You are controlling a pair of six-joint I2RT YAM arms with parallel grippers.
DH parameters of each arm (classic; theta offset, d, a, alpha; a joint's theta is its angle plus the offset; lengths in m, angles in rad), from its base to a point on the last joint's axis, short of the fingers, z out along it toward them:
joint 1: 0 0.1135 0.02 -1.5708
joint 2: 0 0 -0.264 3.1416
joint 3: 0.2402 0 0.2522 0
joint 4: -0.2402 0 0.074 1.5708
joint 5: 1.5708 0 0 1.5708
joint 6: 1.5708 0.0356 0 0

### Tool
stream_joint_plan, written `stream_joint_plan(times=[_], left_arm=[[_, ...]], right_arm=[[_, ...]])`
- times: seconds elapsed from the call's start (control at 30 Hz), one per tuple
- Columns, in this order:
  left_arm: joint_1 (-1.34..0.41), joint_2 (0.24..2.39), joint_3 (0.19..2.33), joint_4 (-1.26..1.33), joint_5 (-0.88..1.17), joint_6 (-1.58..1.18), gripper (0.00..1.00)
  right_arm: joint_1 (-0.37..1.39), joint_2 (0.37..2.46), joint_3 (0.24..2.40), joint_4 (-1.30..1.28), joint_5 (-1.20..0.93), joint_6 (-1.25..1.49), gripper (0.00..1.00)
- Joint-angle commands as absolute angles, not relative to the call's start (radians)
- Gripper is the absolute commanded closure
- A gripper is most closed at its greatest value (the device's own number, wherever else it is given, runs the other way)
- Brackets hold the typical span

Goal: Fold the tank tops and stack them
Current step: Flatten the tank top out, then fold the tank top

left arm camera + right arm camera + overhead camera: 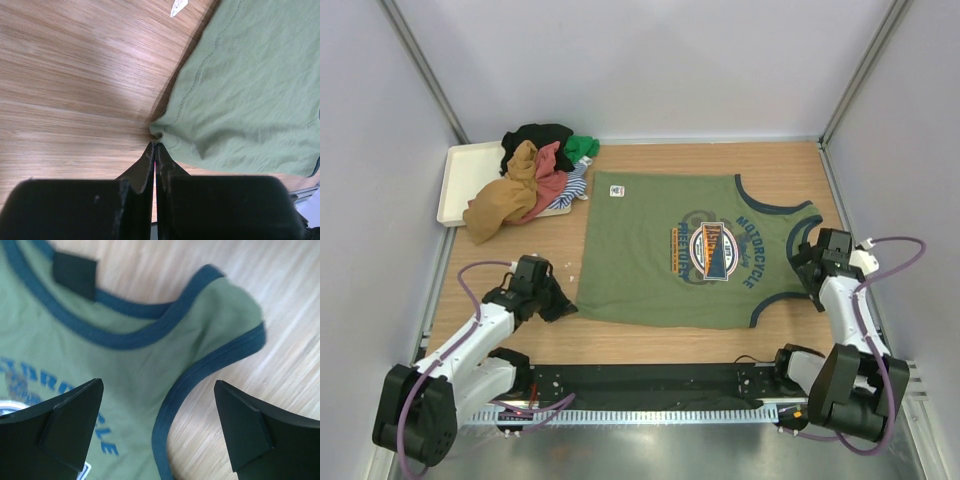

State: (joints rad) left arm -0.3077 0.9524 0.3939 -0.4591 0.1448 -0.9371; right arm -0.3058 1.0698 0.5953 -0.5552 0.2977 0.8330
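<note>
Table [650, 345] carries one olive tank top [650, 260] spread flat and print up. In the top view its long axis runs left-right, hem at the left end, neck and straps at the right end. The cream tray [460, 170] sits off the shirt's far-left corner and holds a loose pile of tank tops [525, 180] in black, mustard, red, green and a striped one. All of these are unfolded, and the mustard one spills over the tray's near edge onto the wood. No stack started, so my read is the first fold is only being set up. Left gripper [560, 306] is at the shirt's near-left hem corner [159, 131]. Its fingers [145, 165] are pressed together with the corner right at their tips, touching or just ahead, and I cannot tell if any cloth is nipped. Right gripper [808, 262] is at the strap end, fingers [75, 420] spread wide and holding nothing, with a navy-trimmed strap [220, 340] lying below the gap. Each arm is nearest its own end. The fold probably turns on whether both near-edge grips actually land. A small white scrap [570, 278] lies on the wood just left of the hem.
</note>
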Motion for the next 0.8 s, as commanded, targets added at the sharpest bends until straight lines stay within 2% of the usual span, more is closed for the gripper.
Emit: stream_joint_plan(times=[0.0, 0.07, 0.23, 0.37, 0.53, 0.67, 0.77], left_arm=[[-0.311, 0.956, 0.403, -0.417, 0.161, -0.914, 1.0], [-0.313, 0.956, 0.403, -0.419, 0.155, -0.911, 1.0], [-0.314, 0.948, 0.405, -0.419, 0.144, -0.905, 1.0], [-0.313, 0.942, 0.406, -0.42, 0.126, -0.897, 1.0], [-0.313, 0.943, 0.413, -0.419, 0.126, -0.893, 1.0], [-0.316, 0.936, 0.417, -0.42, 0.129, -0.891, 1.0], [-0.319, 0.939, 0.425, -0.426, 0.124, -0.887, 1.0]], right_arm=[[-0.235, 1.003, 0.643, -0.587, 0.252, 0.718, 0.0], [-0.173, 0.983, 0.687, -0.659, 0.3, 0.7, 0.0], [-0.048, 0.971, 0.658, -0.693, 0.187, 0.761, 0.01], [0.145, 0.962, 0.629, -0.754, 0.219, 0.853, 0.07], [0.253, 0.901, 0.608, -0.842, 0.258, 0.933, 0.3], [0.302, 0.903, 0.575, -0.882, 0.229, 0.976, 0.31], [0.34, 0.913, 0.566, -0.914, 0.248, 0.986, 0.36]])
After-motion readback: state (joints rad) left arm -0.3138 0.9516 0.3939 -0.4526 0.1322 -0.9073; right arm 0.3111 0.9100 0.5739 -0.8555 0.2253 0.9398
